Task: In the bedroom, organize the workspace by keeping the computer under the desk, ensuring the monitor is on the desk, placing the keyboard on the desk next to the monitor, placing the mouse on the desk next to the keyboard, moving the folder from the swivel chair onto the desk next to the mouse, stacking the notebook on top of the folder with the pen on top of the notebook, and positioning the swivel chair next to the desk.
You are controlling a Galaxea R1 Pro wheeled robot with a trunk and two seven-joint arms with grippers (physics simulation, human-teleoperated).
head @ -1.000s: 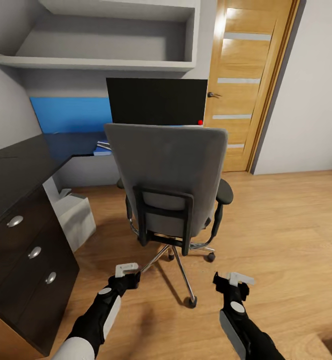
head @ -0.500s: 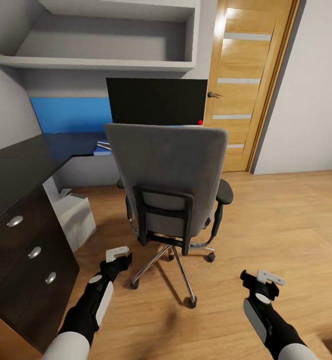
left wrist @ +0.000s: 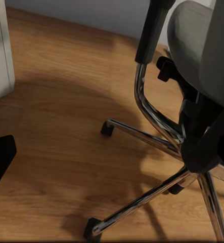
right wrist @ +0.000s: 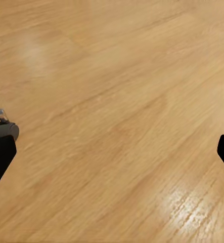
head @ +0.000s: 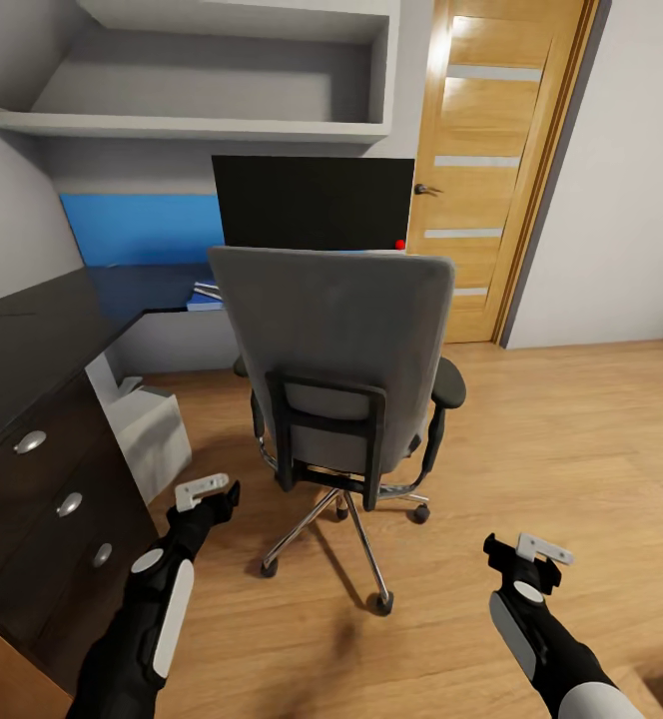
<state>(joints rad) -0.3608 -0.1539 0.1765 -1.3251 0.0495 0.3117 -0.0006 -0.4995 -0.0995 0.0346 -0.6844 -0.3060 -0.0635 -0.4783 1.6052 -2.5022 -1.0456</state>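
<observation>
Both arms have spread apart since a second ago: the left claw (head: 207, 490) has gone out toward the drawers (head: 67, 504) of the table (head: 32, 340), and the right claw (head: 539, 552) has gone out to the other side, over bare wooden floor (head: 571, 449). The chair and the room have not shifted.

The right claw is open and holds nothing; its wrist view has a dark fingertip at each edge with floor between. For the left claw I cannot tell; it carries nothing that I can see.

The task seems to be at an early stage. The monitor (head: 312, 202) already stands on the table, behind the swivel chair (head: 336, 350), and the computer (head: 152, 434) sits on the floor under the table, so these two points look done. The chair is near the table but turned with its back to the robot; its seat is hidden, so the folder cannot be checked. The keyboard, mouse, notebook and pen I cannot identify.

The chair's chrome legs and casters (left wrist: 142, 177) stand between the robot and the table.
</observation>
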